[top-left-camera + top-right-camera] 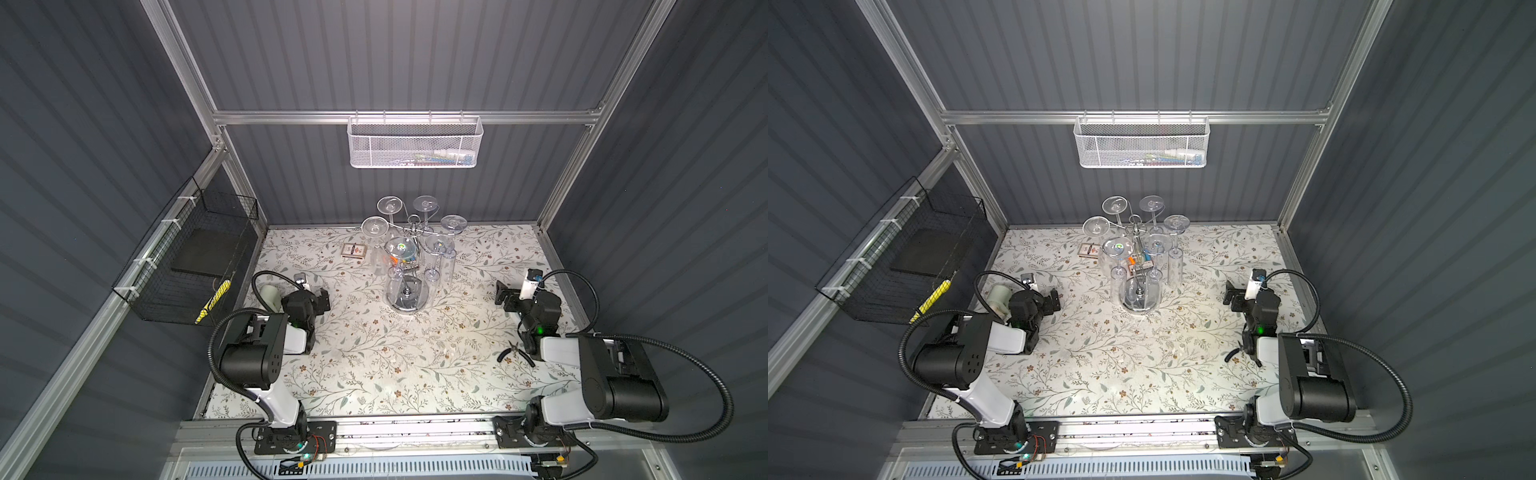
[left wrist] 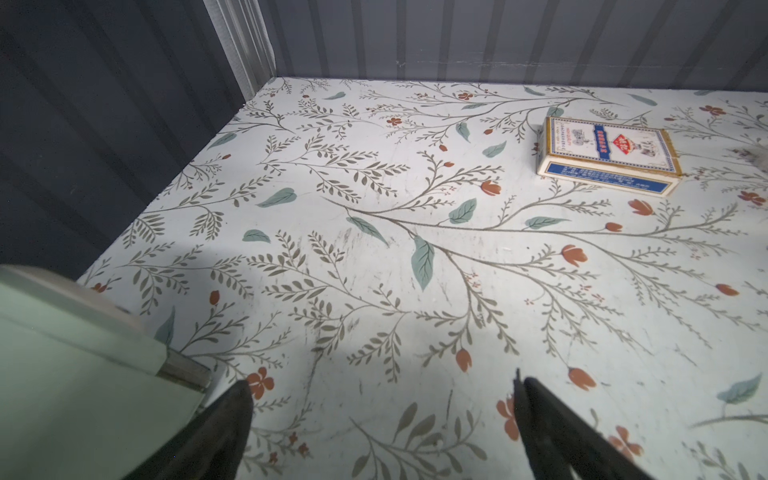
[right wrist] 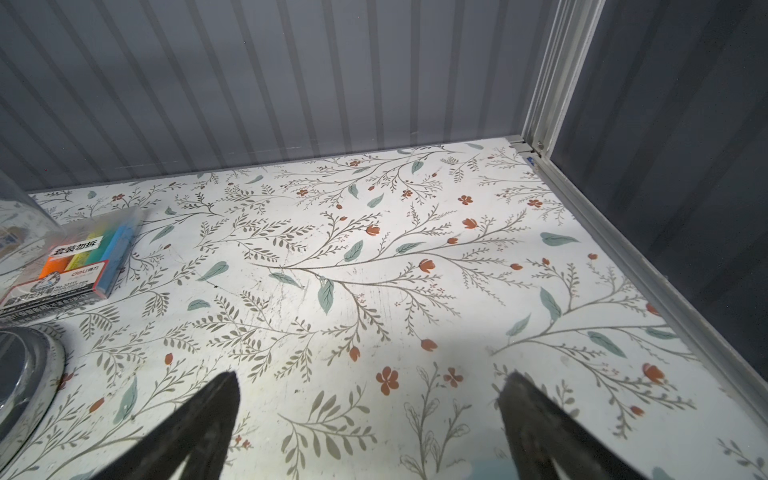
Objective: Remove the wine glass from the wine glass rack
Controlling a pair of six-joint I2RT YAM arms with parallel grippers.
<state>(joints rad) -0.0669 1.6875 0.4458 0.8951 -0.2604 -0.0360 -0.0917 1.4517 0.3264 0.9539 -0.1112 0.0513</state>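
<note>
Between your spread, empty left claw (image 1: 323,300) and right claw (image 1: 503,297) stands the wine glass rack (image 1: 409,308): approach step, so reach for a hanging wine glass (image 1: 374,227) stem.

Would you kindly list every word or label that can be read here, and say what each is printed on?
"套装勿拆": white sticker on the highlighter pack.
"deli": front label of the highlighter pack; the smaller print below it is too small to read.
Card box: the print is too blurred to read.

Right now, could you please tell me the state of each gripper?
Left gripper: open, holding nothing.
Right gripper: open, holding nothing.
</note>
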